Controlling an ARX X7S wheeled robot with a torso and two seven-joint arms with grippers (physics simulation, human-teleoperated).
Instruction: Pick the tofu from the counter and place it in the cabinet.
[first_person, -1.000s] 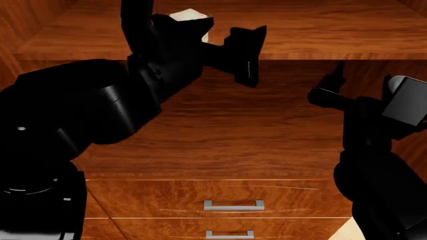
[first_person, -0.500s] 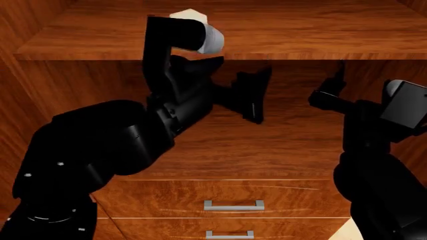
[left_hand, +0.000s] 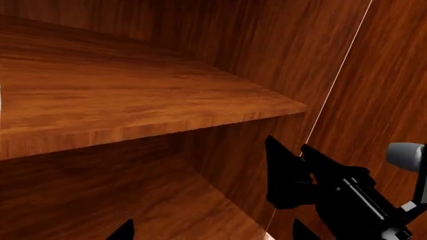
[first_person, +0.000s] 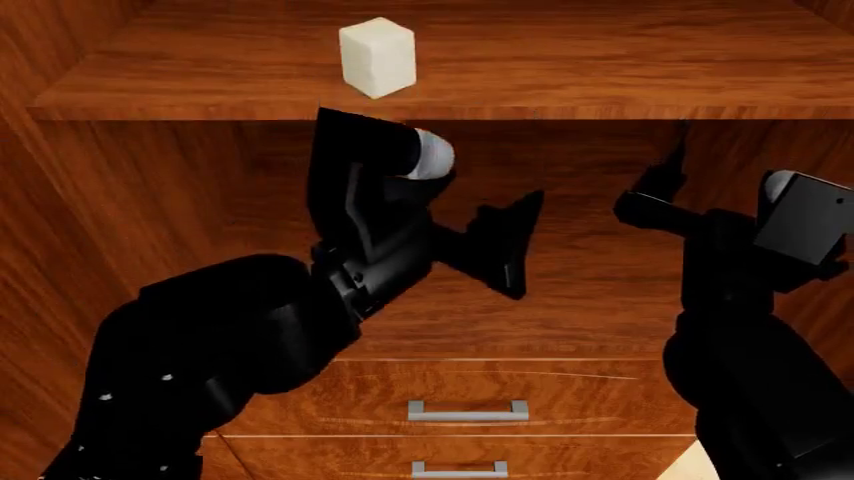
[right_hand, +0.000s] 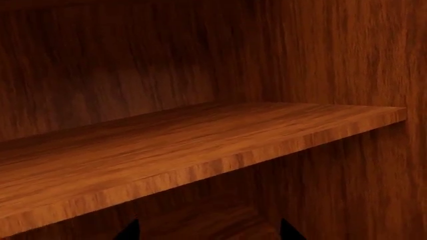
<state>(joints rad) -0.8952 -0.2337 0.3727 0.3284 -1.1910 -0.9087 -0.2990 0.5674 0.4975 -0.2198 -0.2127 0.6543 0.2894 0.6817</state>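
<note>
Reddish-brown wood, head view: the cabinet (first_person: 601, 60) fills the frame, its upper shelf (first_person: 561, 100) running across the top and two drawers with silver bar handles (first_person: 467, 410) below.
Tofu, head view: the off-white block (first_person: 378, 57) stands on the upper shelf near its front edge, touched by nothing.
Left arm, head view: the left gripper (first_person: 514, 245) hangs below the shelf and below the tofu, well apart from it; its dark fingers (first_person: 511, 235) hold nothing, though their spread is hard to read from this angle.
Right arm, head view: the right gripper (first_person: 654, 200) sits under the same shelf, off to the right of the tofu; whether it is spread or closed cannot be told here.
Left wrist view: the shelf edge (left_hand: 153, 127) crosses the picture, two dark fingertips (left_hand: 123, 231) show set wide apart with only wood between them, and the other arm (left_hand: 333, 192) appears beside the cabinet wall.
Right wrist view: the top and front edge of the shelf (right_hand: 220, 160), with two dark fingertips (right_hand: 130, 231) peeking in, spaced widely and gripping nothing.
</note>
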